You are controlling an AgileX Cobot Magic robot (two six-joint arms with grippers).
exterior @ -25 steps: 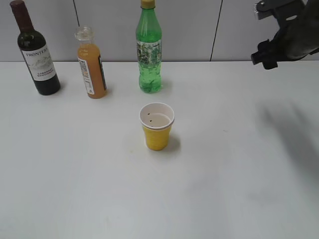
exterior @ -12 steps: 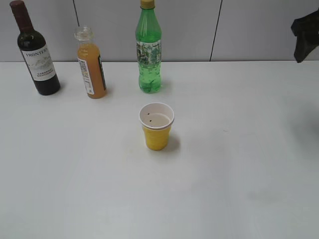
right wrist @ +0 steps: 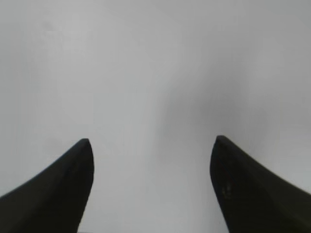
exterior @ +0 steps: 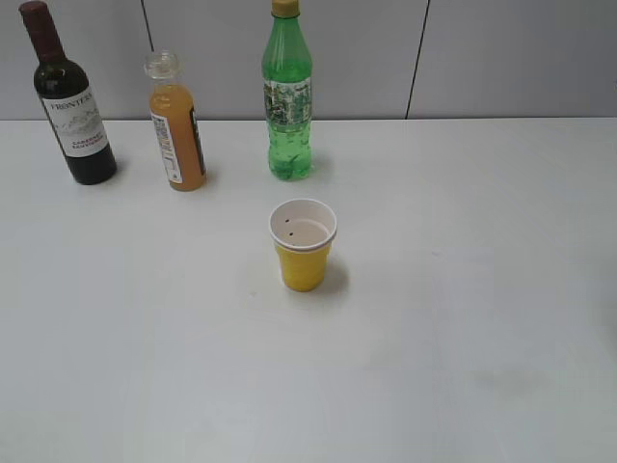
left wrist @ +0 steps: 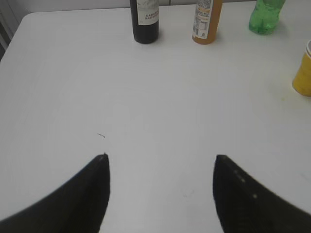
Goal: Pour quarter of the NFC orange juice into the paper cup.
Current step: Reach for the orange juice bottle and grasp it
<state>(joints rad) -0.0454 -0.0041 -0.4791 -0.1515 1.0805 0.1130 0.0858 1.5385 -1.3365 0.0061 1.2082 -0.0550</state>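
Note:
The NFC orange juice bottle (exterior: 176, 125) stands upright at the back left of the white table, clear cap on; it also shows in the left wrist view (left wrist: 207, 22). The yellow paper cup (exterior: 304, 244) stands upright in the middle of the table, white inside with dark specks; its edge shows in the left wrist view (left wrist: 304, 73). My left gripper (left wrist: 161, 158) is open and empty over bare table, far from the bottle. My right gripper (right wrist: 150, 141) is open and empty over bare table. Neither gripper shows in the exterior view.
A dark wine bottle (exterior: 69, 101) stands left of the juice, and a tall green bottle (exterior: 288, 96) stands to its right behind the cup. A grey panelled wall (exterior: 482, 58) runs along the table's back edge.
The right arm, seen at the upper right of the exterior view a second ago, has moved out to the right and left that view. Bottles and cup have not moved.

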